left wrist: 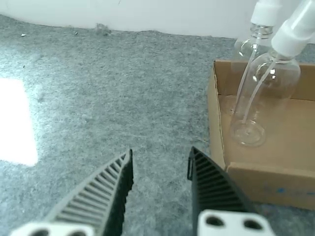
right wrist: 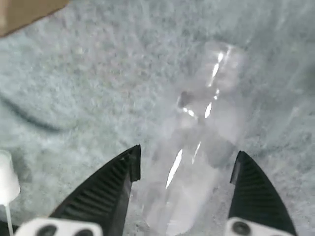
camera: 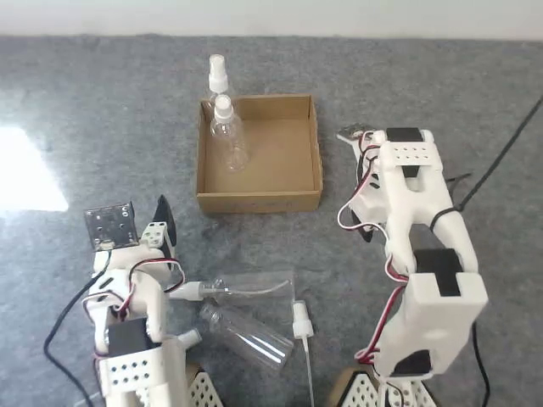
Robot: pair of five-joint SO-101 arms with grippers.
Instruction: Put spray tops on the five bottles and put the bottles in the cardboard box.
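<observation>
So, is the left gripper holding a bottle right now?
No: in the left wrist view the left gripper is open, and only the grey table cover shows between its jaws.

Open brown cardboard box [camera: 259, 202] holds clear spray-topped plastic bottle [camera: 230, 140], standing; second capped bottle [camera: 219, 76] also in box. Third capped bottle [camera: 253, 287], uncapped bottle [camera: 254, 337], loose white spray top [camera: 300, 320] lie flat.
</observation>
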